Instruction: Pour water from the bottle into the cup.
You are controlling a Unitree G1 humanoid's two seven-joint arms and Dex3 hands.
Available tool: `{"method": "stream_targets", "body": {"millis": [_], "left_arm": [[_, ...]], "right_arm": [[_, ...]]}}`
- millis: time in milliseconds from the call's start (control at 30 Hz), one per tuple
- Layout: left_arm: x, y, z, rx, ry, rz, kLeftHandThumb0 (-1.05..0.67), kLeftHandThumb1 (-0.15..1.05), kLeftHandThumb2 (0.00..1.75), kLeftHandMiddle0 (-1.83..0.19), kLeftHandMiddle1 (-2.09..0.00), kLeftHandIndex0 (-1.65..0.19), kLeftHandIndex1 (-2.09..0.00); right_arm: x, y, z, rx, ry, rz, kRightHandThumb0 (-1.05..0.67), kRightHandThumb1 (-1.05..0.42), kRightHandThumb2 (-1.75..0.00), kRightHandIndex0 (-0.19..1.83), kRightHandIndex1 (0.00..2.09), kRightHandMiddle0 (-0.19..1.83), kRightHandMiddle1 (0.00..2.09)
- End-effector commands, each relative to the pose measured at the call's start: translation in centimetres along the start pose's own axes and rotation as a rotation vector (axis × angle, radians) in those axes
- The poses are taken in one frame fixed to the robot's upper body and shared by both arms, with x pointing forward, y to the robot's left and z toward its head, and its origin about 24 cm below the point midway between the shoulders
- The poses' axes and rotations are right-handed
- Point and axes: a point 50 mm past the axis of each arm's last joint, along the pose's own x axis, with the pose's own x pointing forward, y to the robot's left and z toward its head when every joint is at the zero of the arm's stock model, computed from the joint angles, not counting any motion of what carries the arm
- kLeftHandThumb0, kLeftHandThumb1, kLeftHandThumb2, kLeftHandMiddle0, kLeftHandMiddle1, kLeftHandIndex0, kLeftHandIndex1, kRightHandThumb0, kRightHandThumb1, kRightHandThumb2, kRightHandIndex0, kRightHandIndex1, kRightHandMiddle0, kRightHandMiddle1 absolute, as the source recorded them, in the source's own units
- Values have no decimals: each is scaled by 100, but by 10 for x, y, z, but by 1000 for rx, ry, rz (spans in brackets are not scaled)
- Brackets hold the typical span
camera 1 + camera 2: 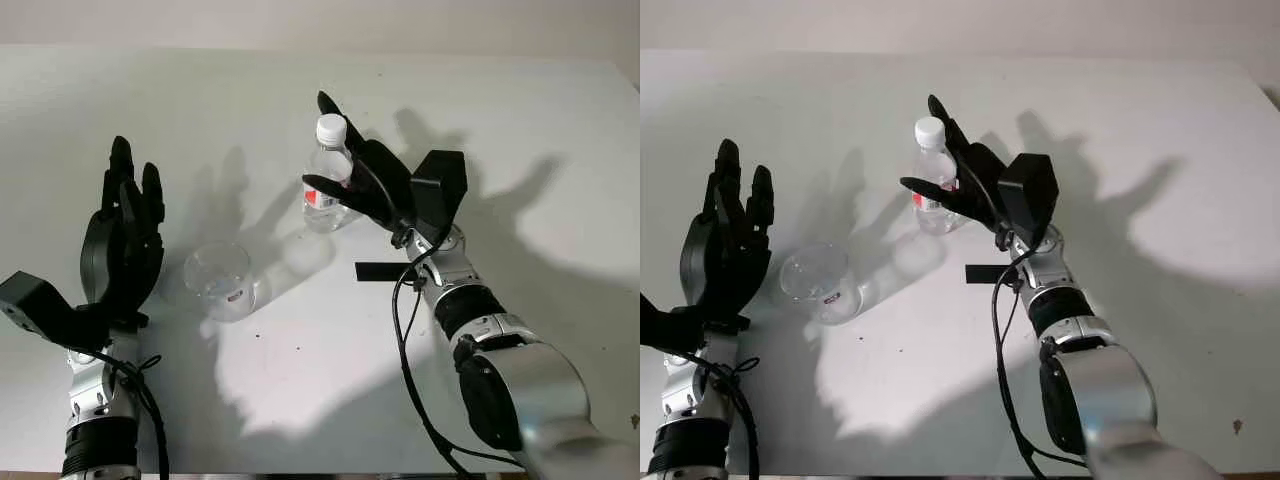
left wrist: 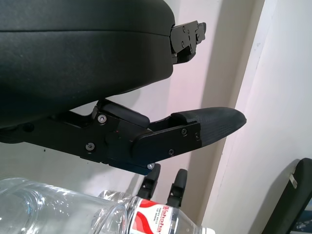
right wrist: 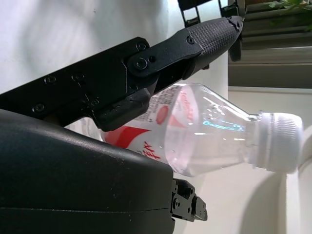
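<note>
A clear water bottle (image 1: 327, 180) with a white cap and a red label stands upright at the table's middle. My right hand (image 1: 330, 150) is open around it: long fingers (image 1: 345, 130) reach behind the bottle and the thumb crosses in front of its label. In the right wrist view the bottle (image 3: 209, 126) lies close against the palm, under one finger (image 3: 195, 41). A clear cup (image 1: 222, 280) stands to the bottle's left and nearer to me. My left hand (image 1: 130, 190) is open, held upright just left of the cup.
The white table (image 1: 520, 130) stretches wide to the right and behind the bottle. A flat black strip (image 1: 378, 271) lies beside my right wrist. A black cable (image 1: 400, 330) loops from the right forearm toward the front edge.
</note>
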Motion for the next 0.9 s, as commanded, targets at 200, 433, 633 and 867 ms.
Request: {"method": "stream_targets", "body": {"millis": [200, 433, 633, 867], "left_arm": [[-3, 0, -4, 0, 8, 5, -74, 105, 65, 19, 0, 19, 0], [-2, 2, -4, -2, 3, 4, -73, 105, 67, 19, 0, 19, 0], [-2, 2, -4, -3, -1, 13, -73, 105, 66, 19, 0, 19, 0], [-3, 2, -4, 4, -11, 15, -73, 105, 66, 19, 0, 19, 0]], "right_arm": [[4, 3, 3, -19, 12, 39, -93, -90, -5, -19, 0, -19, 0], [8, 7, 1, 11, 32, 25, -74, -86, -4, -17, 1, -5, 8], [12, 13, 8, -51, -22, 3, -40, -85, -5, 9, 105, 0, 173], [18, 22, 15, -166, -48, 16, -41, -97, -7, 80, 208, 72, 209]]}}
